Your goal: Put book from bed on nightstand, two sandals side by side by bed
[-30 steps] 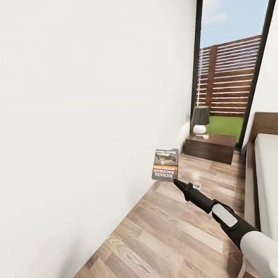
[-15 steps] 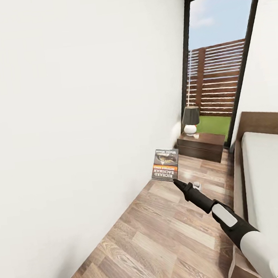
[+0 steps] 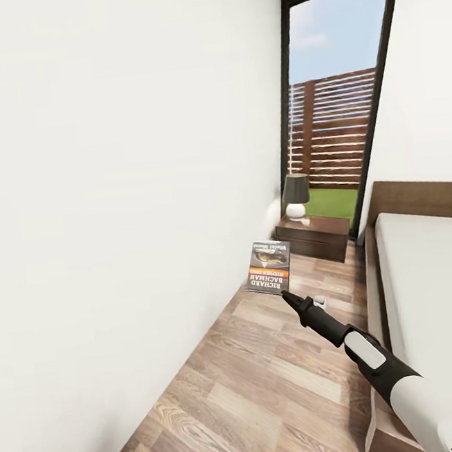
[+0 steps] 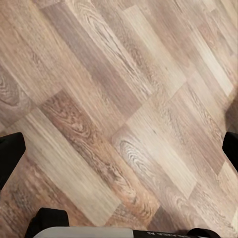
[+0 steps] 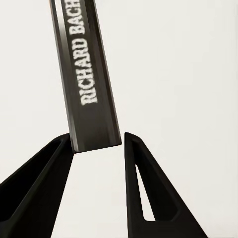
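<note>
My right gripper (image 3: 285, 295) is shut on the book (image 3: 269, 268), a thin dark paperback with an orange band, and holds it upright in the air above the wood floor, close to the white wall. In the right wrist view the book's spine (image 5: 89, 84), lettered "RICHARD BACH", sits between the two black fingers (image 5: 44, 183) of that gripper (image 5: 96, 141). The nightstand (image 3: 313, 238) stands farther ahead by the window, beyond the book. The bed (image 3: 427, 281) with its grey mattress runs along the right. My left gripper (image 4: 119, 153) is open over bare floor. The two sandals are out of view.
A lamp (image 3: 295, 194) with a dark shade stands on the nightstand. A tall dark-framed window (image 3: 331, 103) is behind it. The white wall (image 3: 111, 196) closes the left side. A floor strip (image 3: 269, 374) runs between wall and bed.
The camera has turned, so the window, nightstand and bed have slid left in the picture and more mattress shows. The right arm and the held book keep their place in the view.
</note>
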